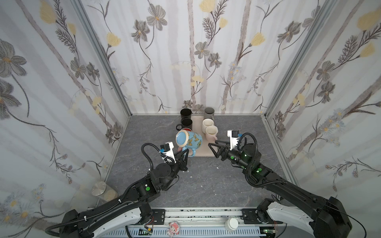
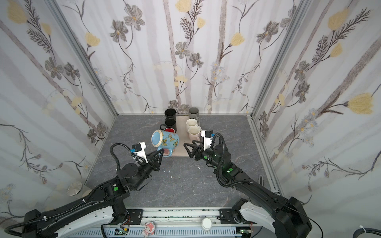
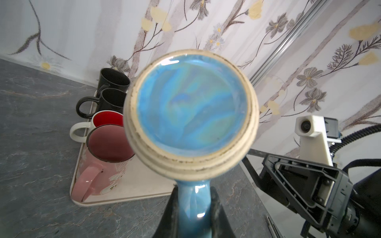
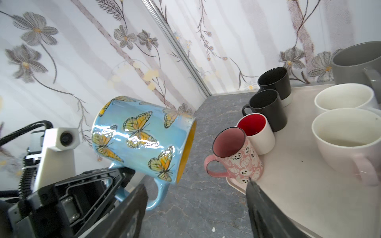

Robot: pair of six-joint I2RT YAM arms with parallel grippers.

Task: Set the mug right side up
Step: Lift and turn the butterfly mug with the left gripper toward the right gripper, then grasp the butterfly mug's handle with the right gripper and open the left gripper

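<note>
Pinched tight by the left gripper (image 3: 194, 195), the blue handle (image 3: 193, 218) shows at the bottom of the left wrist view; the butterfly mug (image 3: 191, 103) is seen bottom first. In the right wrist view the mug is held sideways in the air near the pink mug (image 4: 237, 158), and the right gripper (image 4: 195, 183) is spread wide, empty. It should be turned slowly, mouth up. In a top view, bare tray (image 1: 204, 149) is seen by the front edge, beside the mug.

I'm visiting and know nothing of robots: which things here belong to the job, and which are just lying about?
In the job: butterfly mug, handle gripped by left gripper; right gripper, open.

Lying about: black mugs, red-lined mug, pink mug, white cups, grey mug, tray.
</note>
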